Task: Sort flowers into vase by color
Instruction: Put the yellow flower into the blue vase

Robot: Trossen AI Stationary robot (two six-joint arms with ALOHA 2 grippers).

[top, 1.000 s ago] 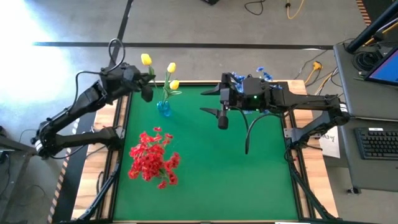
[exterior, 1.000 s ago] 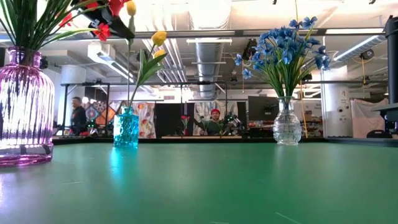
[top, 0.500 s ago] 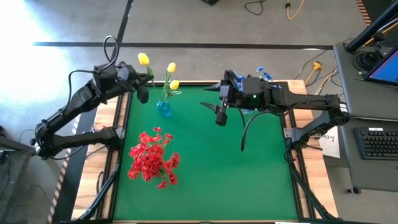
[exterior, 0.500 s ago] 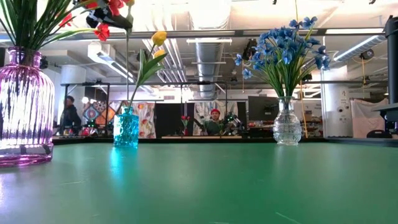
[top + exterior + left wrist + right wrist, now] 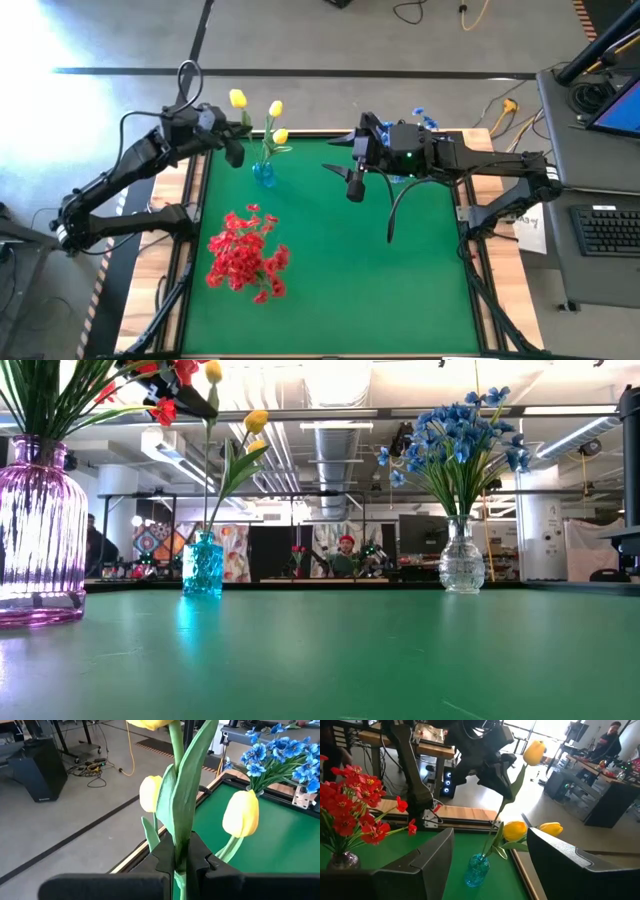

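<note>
Left gripper gripping yellow tulip, above blue vase

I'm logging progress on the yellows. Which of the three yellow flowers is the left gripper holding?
The leftmost yellow flower, its stem clamped in the left gripper. The other two already stand in the small blue vase.

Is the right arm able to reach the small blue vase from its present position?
Probably yes. The right gripper hangs open above bare green table, facing the blue vase. Only the left gripper, shut on a yellow flower just above it, crowds the approach.
</note>
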